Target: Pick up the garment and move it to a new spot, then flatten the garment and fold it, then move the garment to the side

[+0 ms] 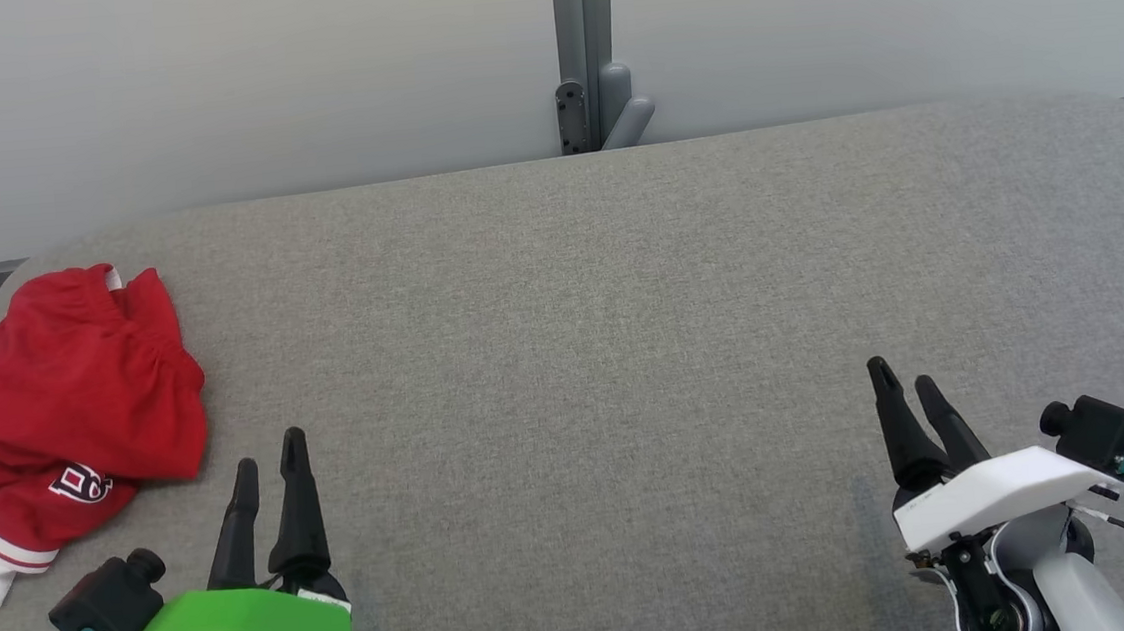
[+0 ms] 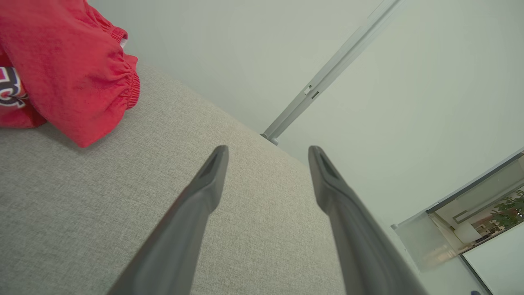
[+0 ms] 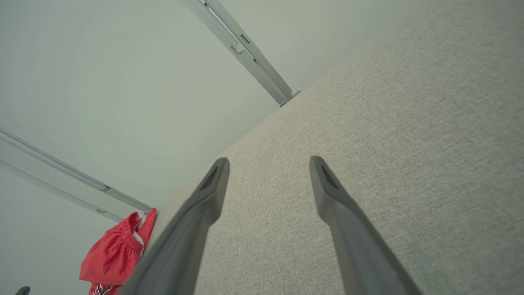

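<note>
1. The garment (image 1: 67, 395) lies crumpled at the frame's left edge on the grey tabletop (image 1: 574, 335).
2. Its long axis runs top to bottom, gathered edge uppermost.
3. It is red, with a white striped hem and a logo.
4. The left claw (image 1: 270, 451) and right claw (image 1: 903, 374) both gape wide, holding nothing.

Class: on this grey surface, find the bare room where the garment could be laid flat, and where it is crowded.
Bare: the middle of the grey surface, between the left gripper and right gripper, up to the far edge by the wall post. Crowded: the left end, where the red garment lies bunched.
</note>
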Available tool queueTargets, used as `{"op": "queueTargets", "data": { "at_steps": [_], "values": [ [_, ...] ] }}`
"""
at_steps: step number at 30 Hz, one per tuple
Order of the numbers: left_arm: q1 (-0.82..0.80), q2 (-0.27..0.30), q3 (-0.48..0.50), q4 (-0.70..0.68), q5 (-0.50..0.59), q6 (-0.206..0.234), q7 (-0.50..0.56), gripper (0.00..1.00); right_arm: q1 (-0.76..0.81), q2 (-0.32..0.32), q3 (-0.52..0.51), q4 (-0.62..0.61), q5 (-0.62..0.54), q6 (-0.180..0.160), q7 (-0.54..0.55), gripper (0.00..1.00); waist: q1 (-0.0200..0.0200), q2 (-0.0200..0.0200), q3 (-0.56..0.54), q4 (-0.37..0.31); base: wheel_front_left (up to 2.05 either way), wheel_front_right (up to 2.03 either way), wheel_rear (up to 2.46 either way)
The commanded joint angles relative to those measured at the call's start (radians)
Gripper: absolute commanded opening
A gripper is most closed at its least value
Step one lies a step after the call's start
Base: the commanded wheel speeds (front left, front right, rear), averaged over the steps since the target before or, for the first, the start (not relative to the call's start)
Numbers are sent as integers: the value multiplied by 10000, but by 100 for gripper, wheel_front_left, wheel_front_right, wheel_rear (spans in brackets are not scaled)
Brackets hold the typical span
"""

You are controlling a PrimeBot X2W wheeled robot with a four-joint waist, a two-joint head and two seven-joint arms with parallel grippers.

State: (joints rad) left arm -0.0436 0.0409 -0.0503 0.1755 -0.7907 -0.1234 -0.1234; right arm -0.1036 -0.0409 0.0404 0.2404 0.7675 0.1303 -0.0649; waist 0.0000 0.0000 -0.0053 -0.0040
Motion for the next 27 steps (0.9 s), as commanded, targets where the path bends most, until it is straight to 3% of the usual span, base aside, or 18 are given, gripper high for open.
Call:
{"op": "queueTargets", "data": {
  "at_steps": [1, 27],
  "values": [
    [-30, 71, -61, -178, 369, -14, -78, 100, 20, -62, 75, -197, -316, 3, -126, 100, 0, 0, -2, -3, 0, 0, 0],
    [156, 95, -618, -450, 2993, 588, -651, 100, 499, -85, 561, -1030, -3022, 4, -923, 100, 0, 0, 30, -32, 0, 0, 0]
  ]
}}
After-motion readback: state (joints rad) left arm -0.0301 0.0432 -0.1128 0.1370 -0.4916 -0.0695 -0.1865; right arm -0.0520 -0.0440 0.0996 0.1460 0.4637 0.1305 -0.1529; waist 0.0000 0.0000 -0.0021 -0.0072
